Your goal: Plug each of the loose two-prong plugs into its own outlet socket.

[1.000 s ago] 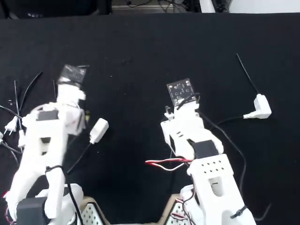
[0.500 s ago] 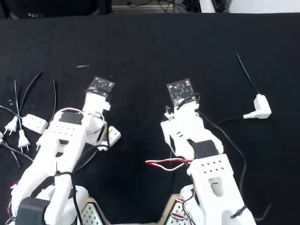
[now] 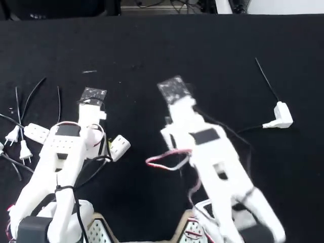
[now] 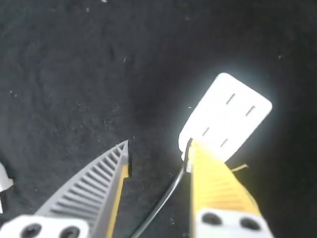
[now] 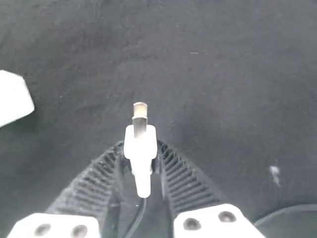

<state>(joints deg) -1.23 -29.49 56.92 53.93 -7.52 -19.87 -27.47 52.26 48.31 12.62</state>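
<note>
In the left wrist view my left gripper (image 4: pixel 157 146) is open, low over the black table. A white outlet socket block (image 4: pixel 225 121) with two pairs of slots lies just past the yellow finger (image 4: pixel 210 173). Its black cord runs between the fingers. From above, that socket block (image 3: pixel 118 147) sits right beside the left gripper (image 3: pixel 104 144). My right gripper (image 5: pixel 140 148) is shut on a white two-prong plug (image 5: pixel 140 141), prongs pointing away over the table. The right arm (image 3: pixel 202 142) leans toward the middle of the table.
A second white socket block (image 3: pixel 36 132) and two loose plugs (image 3: pixel 12 135) (image 3: pixel 24 151) with black cords lie at the left edge. An angled white plug (image 3: pixel 282 115) with a cord lies far right. A white block's corner (image 5: pixel 12 101) shows in the right wrist view.
My left arm swung right to the socket block, which shifted a little right, then drew back slightly. My right arm has moved left with the plug in its grip.
</note>
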